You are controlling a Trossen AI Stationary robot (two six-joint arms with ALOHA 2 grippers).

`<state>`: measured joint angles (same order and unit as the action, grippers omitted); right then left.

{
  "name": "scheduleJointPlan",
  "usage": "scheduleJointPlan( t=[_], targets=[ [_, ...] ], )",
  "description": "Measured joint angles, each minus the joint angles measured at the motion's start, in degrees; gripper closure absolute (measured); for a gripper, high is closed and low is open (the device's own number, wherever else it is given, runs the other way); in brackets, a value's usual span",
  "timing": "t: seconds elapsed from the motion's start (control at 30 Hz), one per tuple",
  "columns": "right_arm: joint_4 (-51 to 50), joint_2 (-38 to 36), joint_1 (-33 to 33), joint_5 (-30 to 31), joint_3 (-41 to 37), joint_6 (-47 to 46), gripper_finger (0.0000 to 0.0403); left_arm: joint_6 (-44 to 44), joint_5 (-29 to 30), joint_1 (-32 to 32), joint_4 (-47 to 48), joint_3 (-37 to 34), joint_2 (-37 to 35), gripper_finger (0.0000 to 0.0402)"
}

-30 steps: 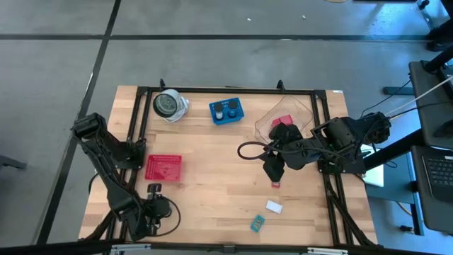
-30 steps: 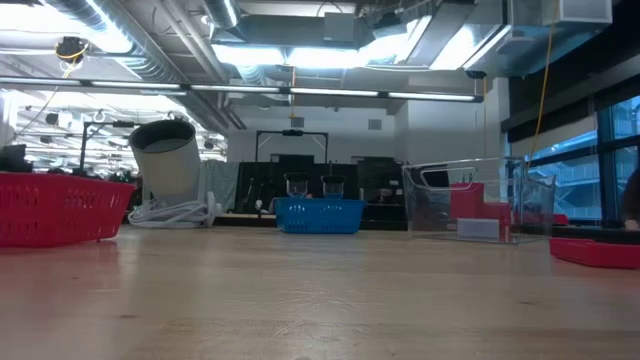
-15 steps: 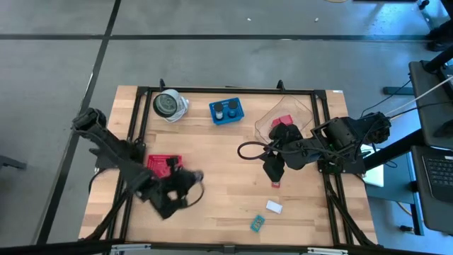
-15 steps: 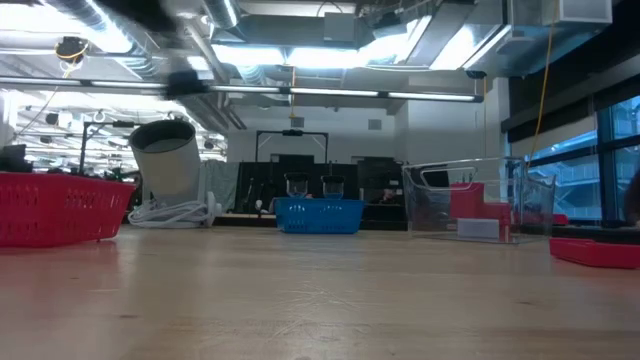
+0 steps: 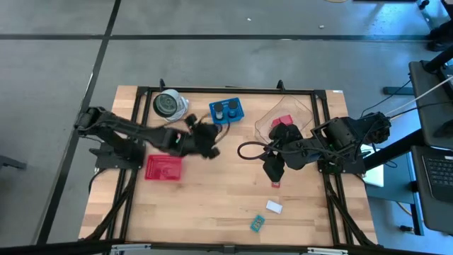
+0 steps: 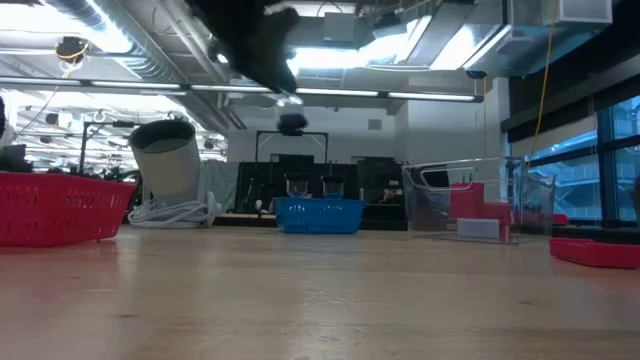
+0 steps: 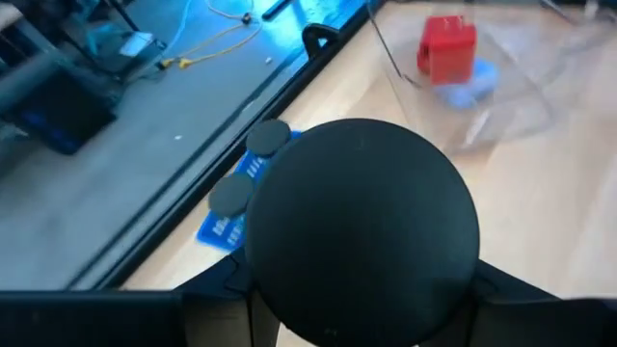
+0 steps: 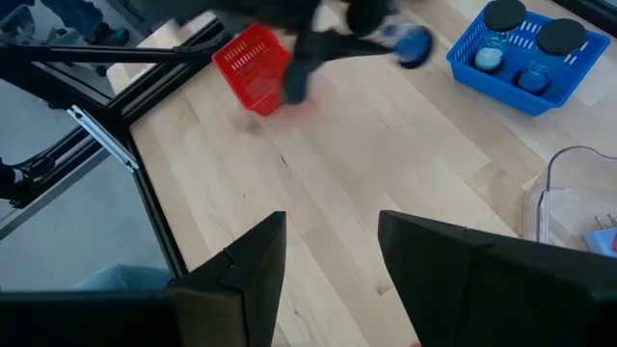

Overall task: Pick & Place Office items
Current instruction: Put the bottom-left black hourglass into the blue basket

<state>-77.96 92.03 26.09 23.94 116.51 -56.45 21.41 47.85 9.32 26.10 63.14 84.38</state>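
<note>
Left gripper (image 5: 207, 144) beside blue basket (image 5: 226, 111)

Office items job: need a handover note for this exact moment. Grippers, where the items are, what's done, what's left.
Left gripper: above the table between the red tray and the blue basket; grip state unclear.
Right gripper: open, empty, over a small red piece.
Done: two black-lidded jars in the blue basket; red cube in the clear tub.
Left: the red piece, white block and teal block, loose on the table.
</note>
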Motion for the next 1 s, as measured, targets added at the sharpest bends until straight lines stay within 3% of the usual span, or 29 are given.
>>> scheduleJointPlan(
  t=[0.2,0.57,0.8,1.0],
  targets=[
    [0.02,0.00,-0.01,0.00,0.00,0.00,0.0232,-6.29,-8.94,-10.02,-18.83,-5.06,0.94,0.0238],
    [1.11,0.02,-0.01,0.00,0.04,0.00,0.0233,-7.27,-18.85,-18.83,-33.00,-8.48,7.17,0.0237],
    [1.46,0.02,0.00,0.00,0.04,0.00,0.0233,-7.67,-14.35,-20.30,-39.11,-8.50,13.99,0.0236],
    [1.79,0.03,-0.01,-0.76,0.04,0.03,0.0233,-6.30,-14.09,-21.87,-41.54,-8.50,16.14,0.0236]
  ],
)
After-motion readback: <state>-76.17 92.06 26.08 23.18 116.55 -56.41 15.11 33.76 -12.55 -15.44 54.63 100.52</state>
